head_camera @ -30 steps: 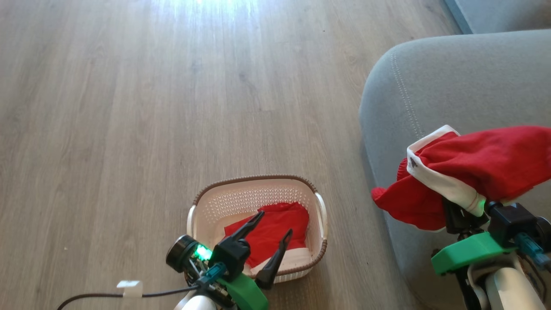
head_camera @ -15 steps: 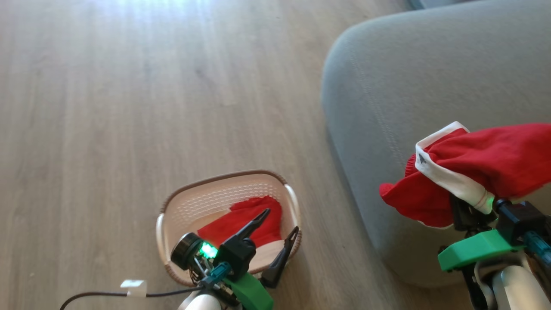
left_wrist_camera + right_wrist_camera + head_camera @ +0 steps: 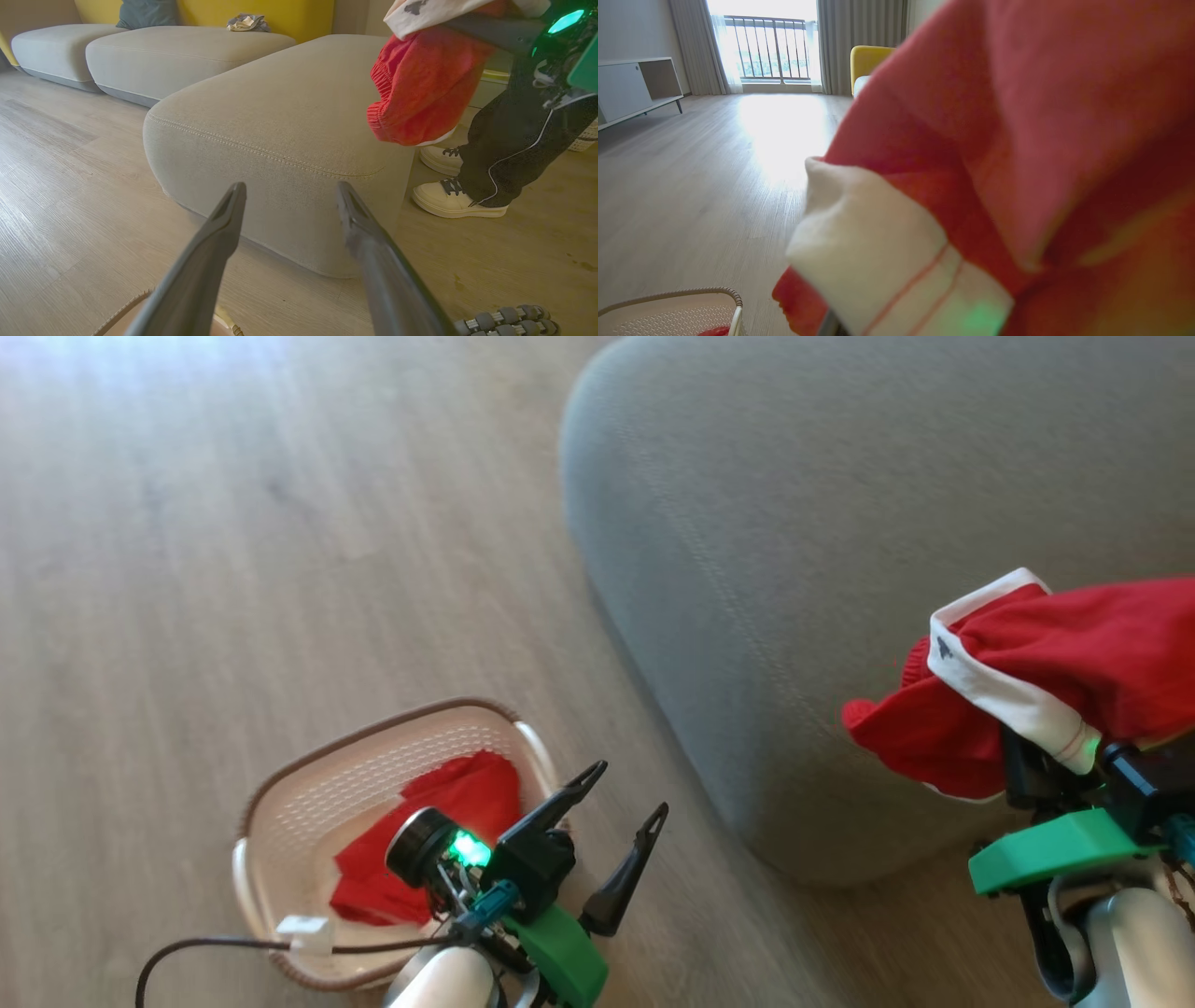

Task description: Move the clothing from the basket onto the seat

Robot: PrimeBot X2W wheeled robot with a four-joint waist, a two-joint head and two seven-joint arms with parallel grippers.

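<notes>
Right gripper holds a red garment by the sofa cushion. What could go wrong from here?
The red fabric garment with a white band drapes loosely over the shut right gripper; its hanging end may slide onto the wooden floor short of the grey fabric seat cushion.
A person's pale sneakers stand beside that cushion; a wide swing might hit them.

Red garment [image 3: 1102, 635] beyond right edge (seat [image 3: 747, 569] too)

Soft red cloth on the clothing [image 3: 1102, 644], white band soft too; seat [image 3: 794, 569] is matt grey weave; basket [image 3: 317, 803] smooth perforated plastic; floor [image 3: 233, 523] wood-grain planks, lightly glossy.
</notes>
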